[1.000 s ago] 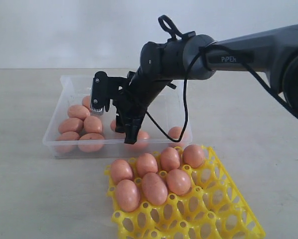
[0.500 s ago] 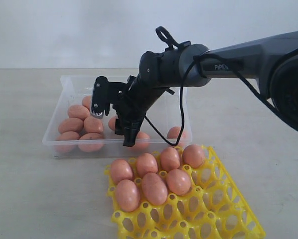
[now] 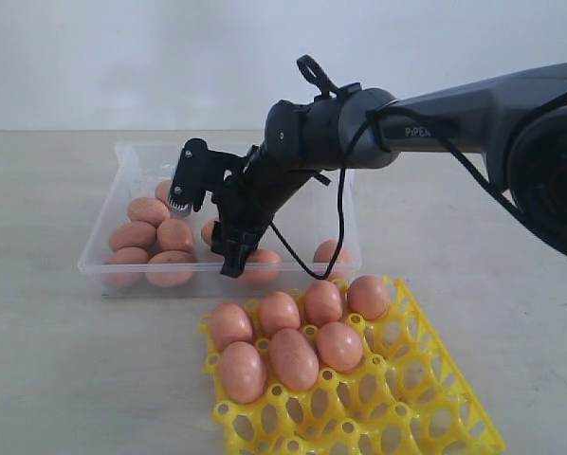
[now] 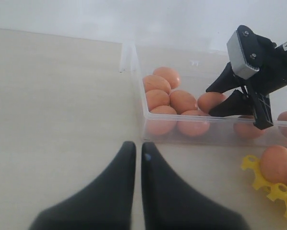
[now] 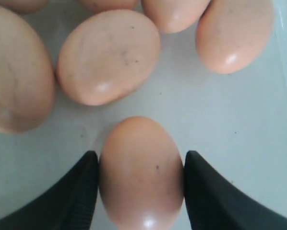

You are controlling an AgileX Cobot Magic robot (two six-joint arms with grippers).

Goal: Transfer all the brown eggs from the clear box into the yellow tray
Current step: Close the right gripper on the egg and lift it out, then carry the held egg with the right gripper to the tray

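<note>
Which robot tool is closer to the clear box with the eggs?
Right. The right tool is down inside the clear box, closed on an egg. The left tool sits shut outside the box, over the bare table.

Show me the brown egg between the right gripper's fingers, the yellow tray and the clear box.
brown egg (image 5: pixel 141 172), right wrist view, mid-shell of the one nearest the camera.
yellow tray (image 3: pixel 228 413), exterior view, near-left corner of its rim.
clear box (image 3: pixel 200 282), exterior view, bare stretch of its front wall.
</note>
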